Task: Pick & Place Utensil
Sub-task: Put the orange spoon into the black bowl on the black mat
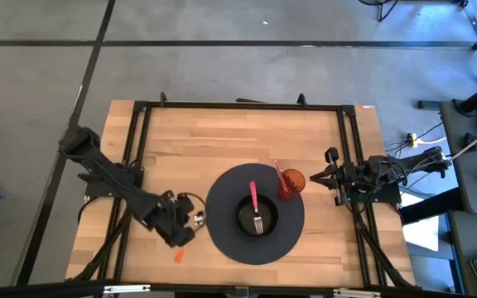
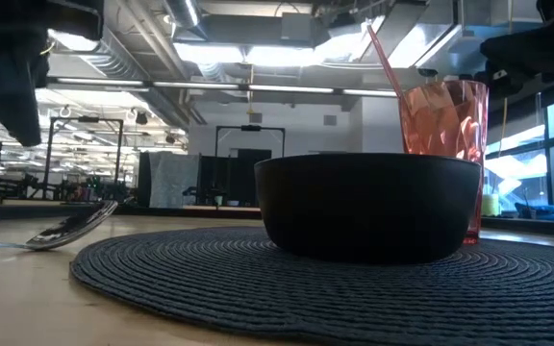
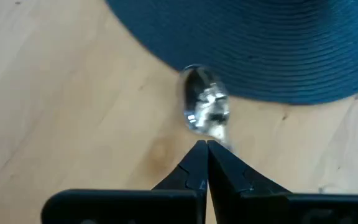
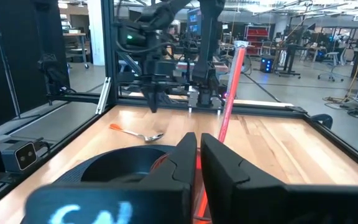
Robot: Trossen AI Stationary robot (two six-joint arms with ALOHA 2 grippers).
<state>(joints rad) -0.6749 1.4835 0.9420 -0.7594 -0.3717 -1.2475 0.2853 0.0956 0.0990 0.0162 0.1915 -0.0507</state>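
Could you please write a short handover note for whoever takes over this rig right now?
Left gripper: fingers shut, empty, above the spoon, which lies on the table with its bowl at the edge of the dark round placemat.
Right gripper: waiting at the table's right edge, fingers nearly together, empty.
Done: a pink-handled fork lies in the black bowl on the placemat; the red cup holds a straw.
Left: pick and place the spoon.

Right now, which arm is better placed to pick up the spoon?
Left. Its tool hangs right over the spoon beside the mat; the right tool waits at the table's right edge.
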